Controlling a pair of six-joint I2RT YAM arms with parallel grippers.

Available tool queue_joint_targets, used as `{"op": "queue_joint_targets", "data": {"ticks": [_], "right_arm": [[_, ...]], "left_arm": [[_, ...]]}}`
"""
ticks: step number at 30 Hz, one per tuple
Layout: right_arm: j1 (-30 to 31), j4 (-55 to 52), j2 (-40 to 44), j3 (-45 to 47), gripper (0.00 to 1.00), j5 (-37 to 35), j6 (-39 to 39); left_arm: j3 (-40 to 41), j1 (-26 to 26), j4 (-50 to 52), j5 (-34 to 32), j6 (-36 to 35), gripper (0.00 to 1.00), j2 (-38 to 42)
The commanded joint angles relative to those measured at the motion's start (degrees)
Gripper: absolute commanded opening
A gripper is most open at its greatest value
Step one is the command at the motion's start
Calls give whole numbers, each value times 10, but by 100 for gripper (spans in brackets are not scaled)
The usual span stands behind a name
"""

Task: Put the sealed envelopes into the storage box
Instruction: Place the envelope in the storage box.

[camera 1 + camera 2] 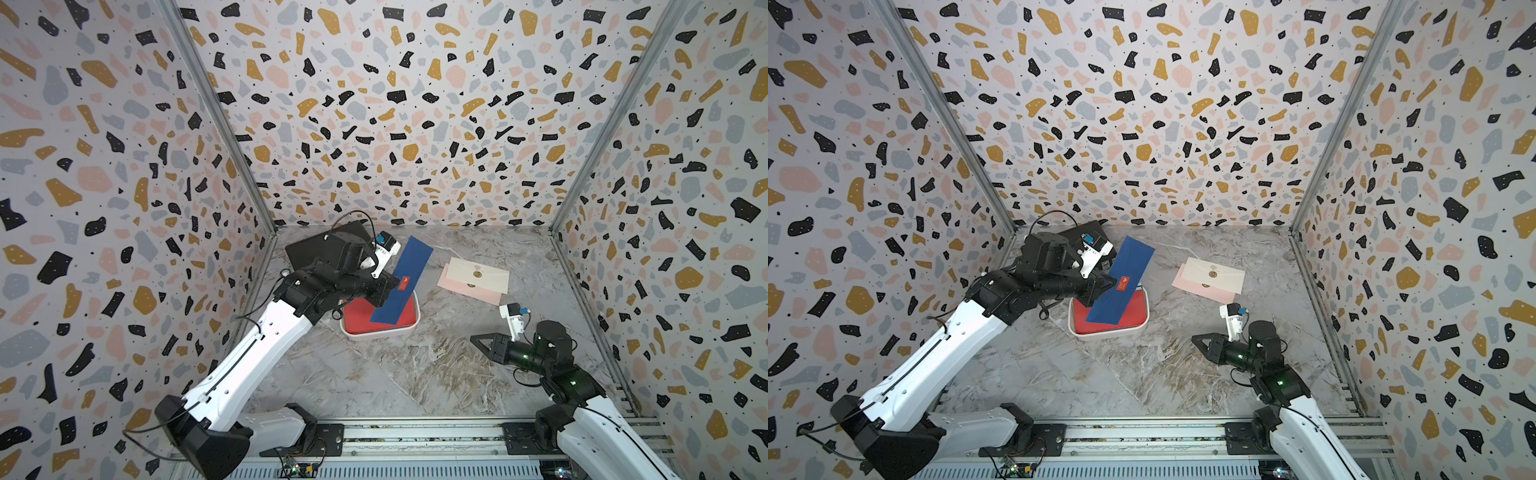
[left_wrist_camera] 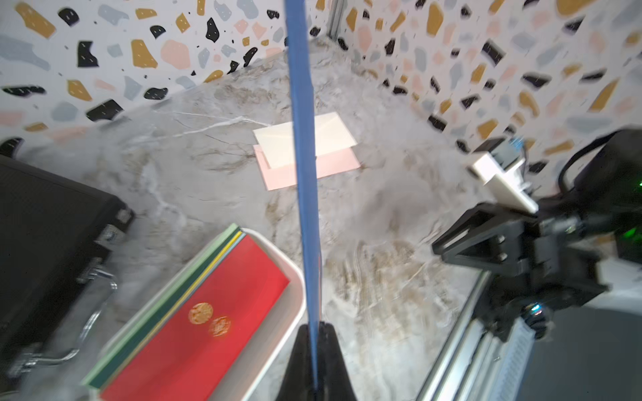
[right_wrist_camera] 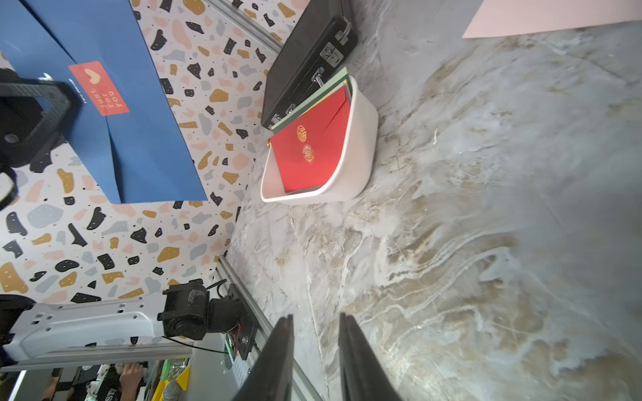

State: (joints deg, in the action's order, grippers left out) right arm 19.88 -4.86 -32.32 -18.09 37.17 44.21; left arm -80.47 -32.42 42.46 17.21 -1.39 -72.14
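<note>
Left gripper: clamped shut on the navy envelope near its red sticker, jaws pressed flat against the paper.
Navy envelope: lifted off the table and tilted. In both top views its lower end hangs over the storage box and its upper end points toward the back wall.
Storage box: sits on the table just beside the black briefcase.
Red envelope: lies on top of a stack inside the storage box, with green and yellow edges showing beneath it.
Right gripper: jaws slightly parted with nothing between them — over bare table, well apart from the storage box.
Cream envelope: lies flat on the table, overlapping the pink envelope.
</note>
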Motion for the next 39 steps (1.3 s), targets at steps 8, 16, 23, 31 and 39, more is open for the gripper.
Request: {"op": "queue_joint_targets", "data": {"ticks": [8, 16, 23, 31, 39], "right_arm": [[-1, -79, 24, -3, 26, -32, -40], [0, -88, 23, -2, 25, -35, -37], [-1, -104, 23, -5, 25, -38, -44], [-1, -104, 21, 0, 24, -49, -45], [0, -97, 9, 1, 24, -53, -43]], "left_arm": [[15, 16, 130, -153, -442, 0, -78], [-23, 71, 167, -46, -527, 0, -184], [-61, 91, 182, -27, -580, 0, -259], [-66, 94, 158, -15, -594, 0, -282], [-74, 95, 159, -7, -589, 0, -307]]}}
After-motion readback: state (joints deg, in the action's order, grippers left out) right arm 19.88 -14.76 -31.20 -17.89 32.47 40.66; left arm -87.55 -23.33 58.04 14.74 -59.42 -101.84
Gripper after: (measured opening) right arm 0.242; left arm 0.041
